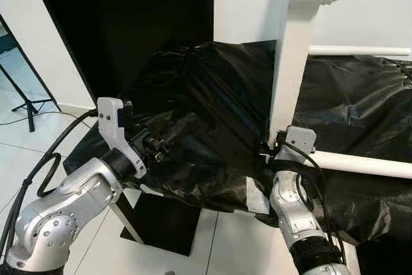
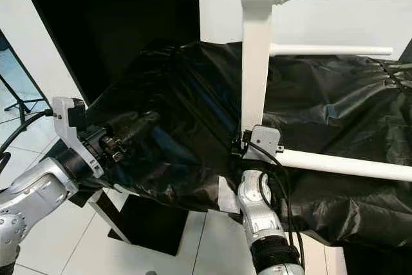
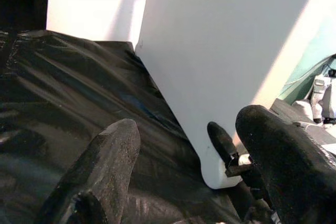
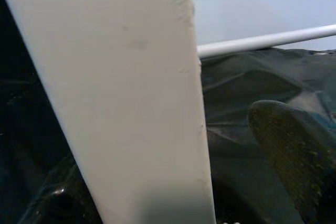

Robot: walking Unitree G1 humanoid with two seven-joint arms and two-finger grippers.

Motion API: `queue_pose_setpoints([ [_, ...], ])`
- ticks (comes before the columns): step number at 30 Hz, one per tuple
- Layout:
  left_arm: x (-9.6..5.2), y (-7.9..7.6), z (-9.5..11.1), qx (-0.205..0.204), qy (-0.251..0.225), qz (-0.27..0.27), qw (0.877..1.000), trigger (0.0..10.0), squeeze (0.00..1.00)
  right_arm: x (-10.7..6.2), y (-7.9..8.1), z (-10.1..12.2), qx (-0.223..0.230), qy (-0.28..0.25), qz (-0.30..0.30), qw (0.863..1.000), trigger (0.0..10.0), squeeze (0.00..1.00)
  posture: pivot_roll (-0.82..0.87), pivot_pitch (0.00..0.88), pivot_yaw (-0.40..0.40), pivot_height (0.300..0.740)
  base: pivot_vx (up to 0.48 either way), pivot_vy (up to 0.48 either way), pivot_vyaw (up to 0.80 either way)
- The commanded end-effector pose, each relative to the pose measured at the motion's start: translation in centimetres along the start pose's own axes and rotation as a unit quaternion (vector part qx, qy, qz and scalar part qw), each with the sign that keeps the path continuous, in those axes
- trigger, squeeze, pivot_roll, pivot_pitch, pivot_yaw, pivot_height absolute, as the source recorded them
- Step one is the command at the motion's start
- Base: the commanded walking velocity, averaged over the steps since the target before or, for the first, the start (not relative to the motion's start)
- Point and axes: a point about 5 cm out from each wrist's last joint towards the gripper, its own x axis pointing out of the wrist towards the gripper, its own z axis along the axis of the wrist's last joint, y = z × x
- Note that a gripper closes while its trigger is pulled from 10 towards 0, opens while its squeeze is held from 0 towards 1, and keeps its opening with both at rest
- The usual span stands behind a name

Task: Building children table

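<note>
The right gripper's (image 2: 243, 140) jaws stand open at the foot of the upright white table leg (image 2: 255, 62), probably to steady the frame while it stands on the bench (image 1: 212, 114) draped in black plastic sheeting (image 2: 322, 114). The left gripper (image 1: 158, 146) hovers well above the sheeting with jaws spread, aimed at that leg, likely ready to brace it.

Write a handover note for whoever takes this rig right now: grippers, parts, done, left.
Right gripper: at the foot of the upright flat white table leg, apparently open, not gripping it.
Left gripper: open, hovering over the crumpled black plastic sheet, aimed at the leg's foot.
Parts: leg stands on the sheet; white round rails run from it to the right.
Done: frame partly joined, standing.
Left: probably steady the leg with both grippers and finish assembly.
</note>
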Motion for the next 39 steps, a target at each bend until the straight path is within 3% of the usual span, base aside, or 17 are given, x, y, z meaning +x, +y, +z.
queue_pose_setpoints([
  [1,-0.2,-1.5,0.2,0.009,0.006,-0.137,0.99,10.0,0.0,0.2,-0.3,0.5,0.002,-0.013,-0.018,1.0,10.0,0.0,0.02,0.026,0.038,0.74,0.0,0.0,0.0],
  [5,0.1,-0.7,-0.4,0.014,0.012,-0.112,0.994,10.0,0.0,0.0,0.4,1.5,0.006,-0.043,-0.002,0.999,10.0,0.0,0.02,0.025,0.036,0.74,0.0,0.0,0.0],
  [11,0.4,-0.1,-0.9,0.024,0.017,-0.093,0.995,10.0,0.0,-0.2,0.6,1.6,0.012,-0.047,0.014,0.999,10.0,0.0,0.02,0.023,0.035,0.74,0.0,0.0,0.0],
  [21,2.3,3.8,-5.5,0.076,0.061,0.064,0.993,10.0,0.0,-1.2,0.0,1.2,-0.01,-0.069,0.054,0.996,10.0,0.0,0.0,0.009,0.029,0.74,0.0,0.0,0.0],
  [31,2.6,5.8,-7.2,0.091,0.048,0.147,0.984,10.0,0.0,-1.9,-1.0,0.7,-0.017,-0.069,0.075,0.995,10.0,0.0,-0.01,0.004,0.03,0.74,0.0,0.0,0.0],
  [39,2.9,6.2,-7.5,0.099,0.038,0.154,0.982,10.0,0.0,-2.7,-0.8,0.8,-0.016,-0.071,0.116,0.991,10.0,0.0,-0.01,0.005,0.032,0.74,0.0,0.0,0.0],
])
